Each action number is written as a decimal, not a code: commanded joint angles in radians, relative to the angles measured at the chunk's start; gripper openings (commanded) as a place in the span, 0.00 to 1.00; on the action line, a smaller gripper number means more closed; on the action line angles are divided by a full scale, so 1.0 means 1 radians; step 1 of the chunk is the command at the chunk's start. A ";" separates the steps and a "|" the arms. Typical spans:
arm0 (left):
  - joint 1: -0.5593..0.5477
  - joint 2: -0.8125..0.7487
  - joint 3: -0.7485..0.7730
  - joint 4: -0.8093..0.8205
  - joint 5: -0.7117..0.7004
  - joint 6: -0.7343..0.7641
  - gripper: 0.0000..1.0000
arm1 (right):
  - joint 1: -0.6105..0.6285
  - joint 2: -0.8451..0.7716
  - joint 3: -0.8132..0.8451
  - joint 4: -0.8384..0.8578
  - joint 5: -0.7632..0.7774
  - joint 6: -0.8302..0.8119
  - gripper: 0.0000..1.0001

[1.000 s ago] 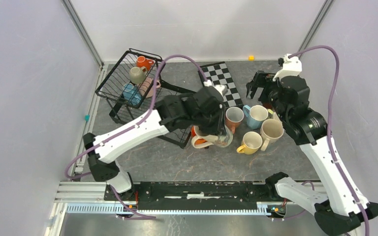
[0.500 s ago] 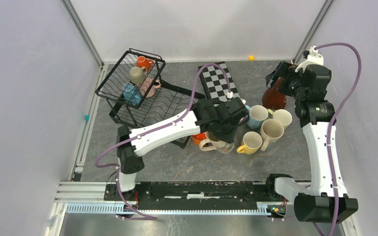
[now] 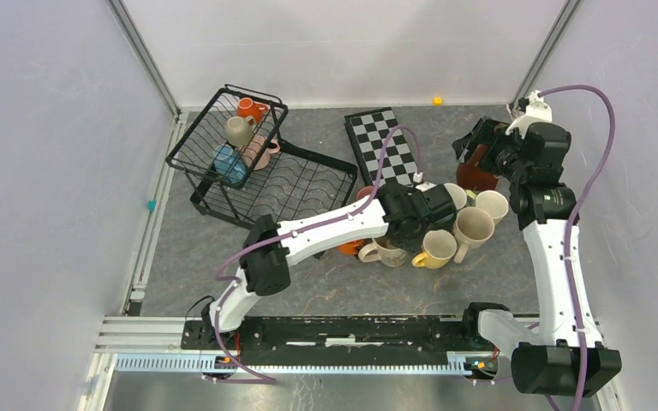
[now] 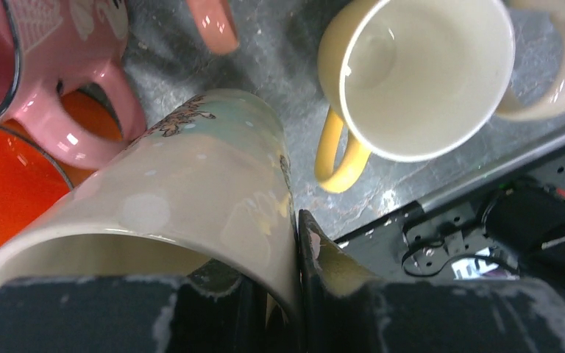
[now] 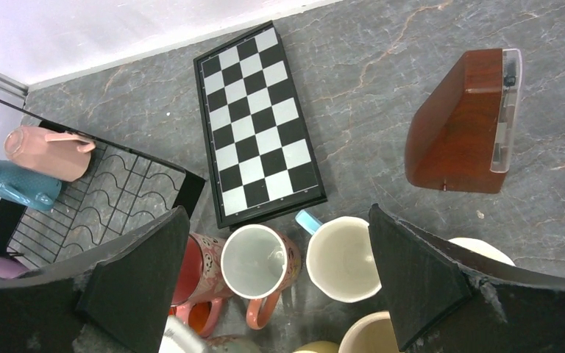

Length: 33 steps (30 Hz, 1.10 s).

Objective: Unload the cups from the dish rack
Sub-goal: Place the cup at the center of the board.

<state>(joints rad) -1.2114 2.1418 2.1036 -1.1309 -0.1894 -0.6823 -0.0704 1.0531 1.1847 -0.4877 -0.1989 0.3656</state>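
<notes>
The tabletop [image 3: 223, 257] carries the rack [image 3: 304, 181] at the far left. Its taller basket end is tilted up and has two cups [image 3: 238, 130] in it: orange and beige; a pink and a blue one are on the lower rack.

The left arm [image 3: 326, 231] stretches low and nearly flat from its base, rightwards across the middle, with the wrist bent down over a cluster of cups. The right arm [image 3: 557, 257] reaches along the right side towards the far end, with the wrist turned towards the far left.

A checkerboard [image 3: 385, 145] lies flat between the rack and a wooden block [image 5: 460, 132].

The right pincer [image 5: 278, 213] is spread wide and holds nothing, hanging near the wooden block.

The left pincer [image 4: 279, 294] is pinched on the wall of the held cup [image 4: 191, 184], one finger inside the mouth and one outside. That cream, flower-printed cup runs lengthwise away from the pincer, mouth towards the wrist and base towards the tabletop. I cannot tell if the base touches down. It sits near the middle, against a pink cup [image 4: 37, 66] and an orange cup [image 4: 7, 191], with an upright yellow cup [image 4: 412, 73] just beside it.
</notes>
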 commanded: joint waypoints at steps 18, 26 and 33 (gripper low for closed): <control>0.028 0.116 0.126 0.046 -0.073 -0.096 0.17 | -0.004 -0.073 -0.096 0.077 -0.062 -0.005 0.98; 0.031 0.080 0.125 0.059 -0.070 -0.075 0.44 | -0.004 -0.083 -0.099 0.074 -0.058 -0.011 0.98; 0.029 -0.003 0.099 0.062 -0.073 -0.047 0.55 | -0.003 -0.093 -0.097 0.076 -0.061 -0.008 0.98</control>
<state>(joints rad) -1.1858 2.2684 2.1941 -1.0931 -0.2337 -0.7532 -0.0704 0.9821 1.0840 -0.4488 -0.2516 0.3653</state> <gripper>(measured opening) 0.521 0.982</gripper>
